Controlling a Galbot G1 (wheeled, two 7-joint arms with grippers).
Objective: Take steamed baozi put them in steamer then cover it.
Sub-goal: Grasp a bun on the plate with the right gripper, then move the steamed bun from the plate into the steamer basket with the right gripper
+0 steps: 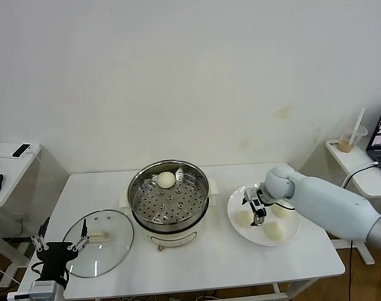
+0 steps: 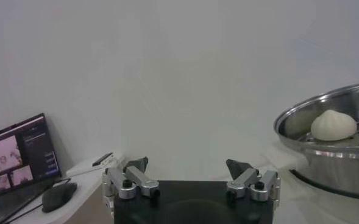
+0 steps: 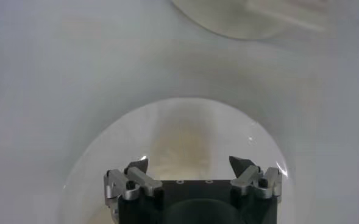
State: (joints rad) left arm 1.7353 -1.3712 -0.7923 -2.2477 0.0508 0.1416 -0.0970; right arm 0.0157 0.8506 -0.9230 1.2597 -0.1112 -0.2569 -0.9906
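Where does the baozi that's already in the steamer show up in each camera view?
Head view: the baozi sits centre frame, at the back of the steamer.
Left wrist view: the baozi is at the right edge, inside the steamer.
Right wrist view: not in it.
Shared landmark: the steamer's shiny rim, in the head and left wrist views.

A white tabletop (image 1: 209, 263) is seen carrying three things: the cover (image 1: 99, 243) laid flat at the left, the steamer (image 1: 169, 191) on its white base in the middle, and a white plate (image 1: 289, 237) at the right.
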